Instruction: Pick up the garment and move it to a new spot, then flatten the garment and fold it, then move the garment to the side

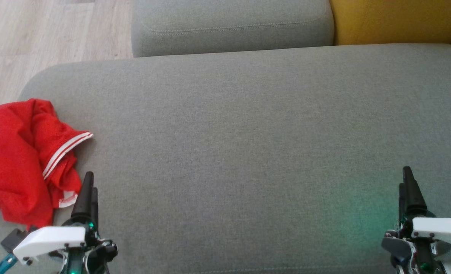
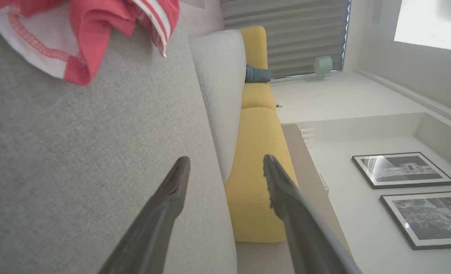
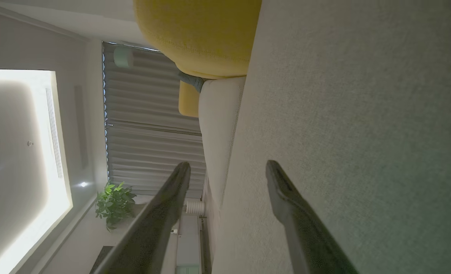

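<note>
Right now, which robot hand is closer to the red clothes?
The left gripper: it sits beside the red garment, while the right gripper is far across the grey sofa.

Garment (image 1: 19,160) on left end of sofa seat (image 1: 248,144), left tool (image 1: 91,180) just beside

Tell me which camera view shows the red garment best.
Head view: nearly the whole crumpled red garment lies at the left end of the grey seat. The left wrist view catches its striped hem; the right wrist view faces grey seat.
</note>
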Controlling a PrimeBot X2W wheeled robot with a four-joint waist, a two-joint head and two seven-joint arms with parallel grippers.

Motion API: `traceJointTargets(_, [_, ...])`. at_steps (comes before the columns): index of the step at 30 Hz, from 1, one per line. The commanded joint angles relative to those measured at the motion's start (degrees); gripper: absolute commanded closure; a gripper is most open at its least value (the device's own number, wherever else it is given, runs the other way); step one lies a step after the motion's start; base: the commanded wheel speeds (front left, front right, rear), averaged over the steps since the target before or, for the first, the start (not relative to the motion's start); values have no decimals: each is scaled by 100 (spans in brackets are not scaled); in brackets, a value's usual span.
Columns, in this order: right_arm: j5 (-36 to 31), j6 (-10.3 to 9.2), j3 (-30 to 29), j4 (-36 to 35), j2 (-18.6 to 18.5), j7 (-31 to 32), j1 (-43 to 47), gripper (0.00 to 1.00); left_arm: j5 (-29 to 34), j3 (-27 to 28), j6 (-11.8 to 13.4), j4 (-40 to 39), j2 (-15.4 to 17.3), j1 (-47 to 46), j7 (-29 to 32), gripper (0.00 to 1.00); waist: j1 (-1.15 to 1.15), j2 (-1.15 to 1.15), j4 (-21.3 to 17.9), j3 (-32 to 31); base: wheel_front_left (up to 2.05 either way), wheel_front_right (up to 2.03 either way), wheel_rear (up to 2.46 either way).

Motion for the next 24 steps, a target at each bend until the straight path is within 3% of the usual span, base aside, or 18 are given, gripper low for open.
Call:
traceJointTargets(1, [-188, -1, 50, -245, -120, -74, -352, 0, 185, 2, -15, -236, 104, -366, -72, 0, 0, 0, 3, 1, 0, 0, 0])
traceJointTargets(24, [-2660, -2, 326, -584, -186, -377, -359, 0, 2572, -132, -14, -509, 125, -487, -491, 0, 0, 0, 15, -22, 0, 0, 0])
